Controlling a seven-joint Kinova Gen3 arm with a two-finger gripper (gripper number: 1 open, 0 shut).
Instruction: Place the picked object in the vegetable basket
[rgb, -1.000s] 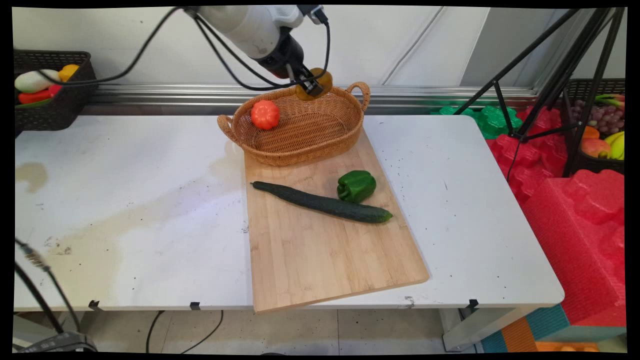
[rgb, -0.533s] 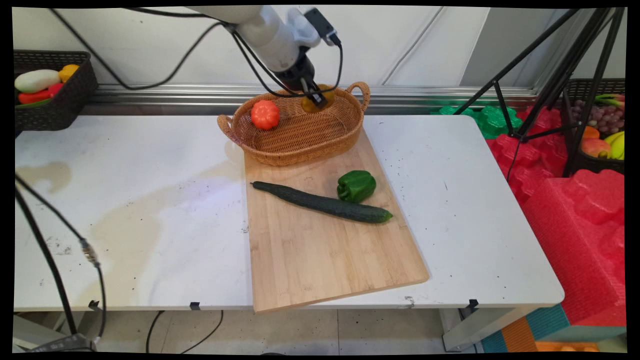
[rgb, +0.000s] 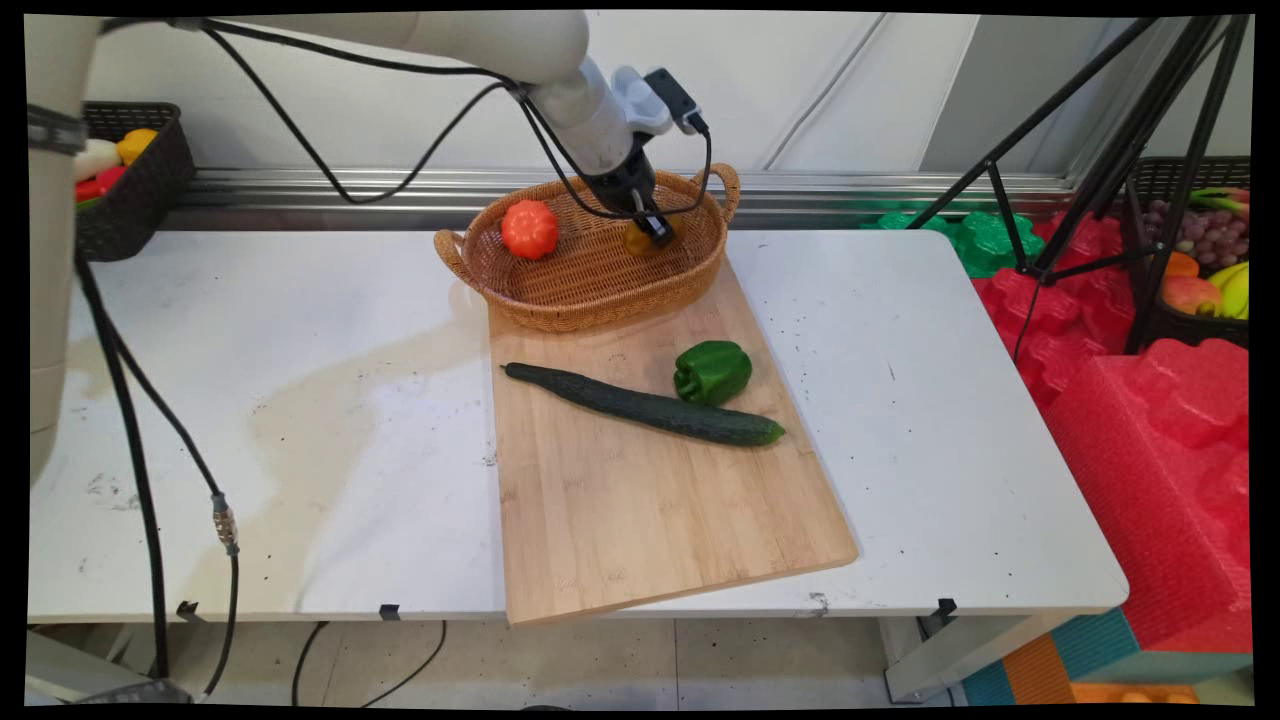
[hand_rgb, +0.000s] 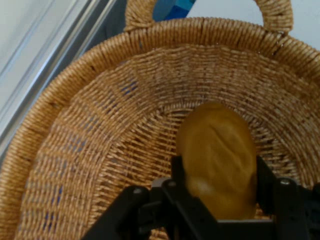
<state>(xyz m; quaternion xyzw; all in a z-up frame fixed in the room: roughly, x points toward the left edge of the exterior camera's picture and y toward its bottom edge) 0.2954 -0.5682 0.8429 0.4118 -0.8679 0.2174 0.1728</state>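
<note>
We see the gripper clamped on a brownish-yellow potato, low inside the wicker basket at its right end; an orange pumpkin sits at the basket's left, a cucumber and green pepper lie on the cutting board

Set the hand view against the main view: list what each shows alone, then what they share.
Only the hand view shows the potato close up, clamped between the two black fingers low inside the basket. Only the main view shows the orange pumpkin at the basket's other end, and the cucumber and green pepper on the cutting board atop the white table. Both show the gripper, the potato and the wicker basket.
</note>
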